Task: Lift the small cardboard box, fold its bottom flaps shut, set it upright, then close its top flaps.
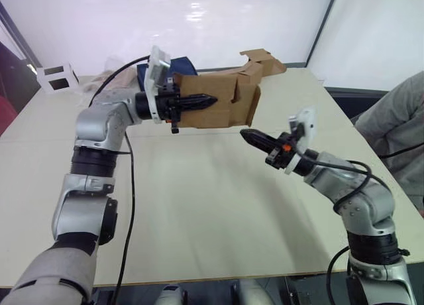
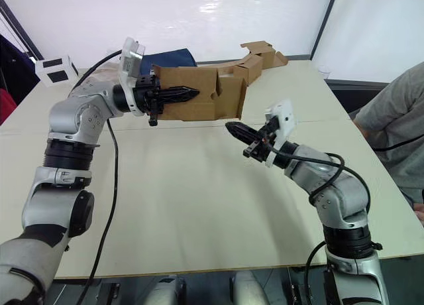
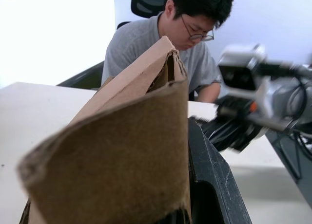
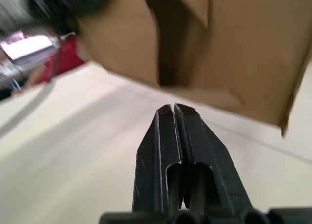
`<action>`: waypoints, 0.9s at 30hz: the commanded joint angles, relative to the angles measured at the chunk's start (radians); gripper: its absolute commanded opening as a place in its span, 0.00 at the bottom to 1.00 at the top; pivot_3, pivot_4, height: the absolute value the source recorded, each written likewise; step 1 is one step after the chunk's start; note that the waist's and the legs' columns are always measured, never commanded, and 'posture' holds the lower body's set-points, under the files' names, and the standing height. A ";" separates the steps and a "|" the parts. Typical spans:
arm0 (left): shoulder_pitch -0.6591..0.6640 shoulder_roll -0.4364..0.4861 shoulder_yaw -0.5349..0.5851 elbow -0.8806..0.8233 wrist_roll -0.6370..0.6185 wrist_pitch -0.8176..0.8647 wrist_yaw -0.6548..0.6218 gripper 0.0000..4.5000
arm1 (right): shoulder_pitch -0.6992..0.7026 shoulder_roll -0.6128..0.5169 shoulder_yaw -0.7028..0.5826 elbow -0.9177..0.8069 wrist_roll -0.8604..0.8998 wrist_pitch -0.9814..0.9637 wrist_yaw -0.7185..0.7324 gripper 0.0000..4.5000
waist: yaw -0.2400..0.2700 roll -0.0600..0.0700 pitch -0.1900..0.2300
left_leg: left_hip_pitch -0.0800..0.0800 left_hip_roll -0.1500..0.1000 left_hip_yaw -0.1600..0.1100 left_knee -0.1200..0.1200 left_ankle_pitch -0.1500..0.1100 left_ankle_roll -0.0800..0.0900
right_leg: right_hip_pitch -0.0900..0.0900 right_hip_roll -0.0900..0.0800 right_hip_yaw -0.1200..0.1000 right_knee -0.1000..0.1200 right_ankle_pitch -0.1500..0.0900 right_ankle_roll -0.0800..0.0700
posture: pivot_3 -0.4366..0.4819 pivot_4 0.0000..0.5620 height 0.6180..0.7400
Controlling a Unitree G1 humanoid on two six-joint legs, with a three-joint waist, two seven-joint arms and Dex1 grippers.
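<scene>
Left eye view: the left gripper [image 1: 195, 103] is clamped on a side wall of the small cardboard box [image 1: 218, 101], holding it in the air above the far part of the pale table [image 1: 199, 205]. The open end of the box faces the robot's right. The right gripper [image 1: 255, 139] hangs just below that end, fingers pressed together, apart from the box. A white cube with black squares [image 1: 56, 76] sits at the far left corner. A white wall rises behind the table.

Right eye view: loose brown cardboard pieces [image 2: 262, 56] lie at the far edge, beside a dark blue object [image 2: 169, 58].

Left wrist view: a seated person [image 3: 187, 44] in a grey shirt faces the table.

Right wrist view: the closed fingers [image 4: 168, 151] point at the open end, where the bottom flaps [image 4: 192, 7] stand unfolded.
</scene>
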 commanded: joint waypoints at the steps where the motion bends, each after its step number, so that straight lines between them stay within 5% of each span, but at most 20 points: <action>1: -0.033 0.013 0.020 -0.040 -0.032 0.021 -0.010 0.00 | -0.044 0.026 0.002 0.025 -0.035 -0.063 0.015 0.01 | 0.000 0.000 0.000 | 0.000 0.000 0.000 0.000 0.000 0.000 | 0.000 0.000 0.000 0.000 0.000 0.000 | 0.48 0.27 1.00; 19: 0.019 0.040 0.009 -0.099 -0.036 0.065 -0.026 0.00 | -0.135 0.185 0.030 0.101 -0.009 -0.068 0.042 0.01 | -0.003 0.000 0.000 | 0.000 0.000 0.000 0.000 0.003 -0.005 | 0.000 0.000 0.000 0.000 0.000 0.000 | 0.48 0.27 1.00; 27: 0.010 0.039 0.015 -0.085 -0.028 0.052 -0.022 0.00 | -0.143 0.152 0.007 0.107 -0.022 -0.077 0.079 0.01 | 0.000 0.000 0.000 | 0.000 0.000 0.000 0.000 0.003 -0.005 | 0.000 0.000 0.000 0.000 0.000 0.000 | 0.48 0.27 1.00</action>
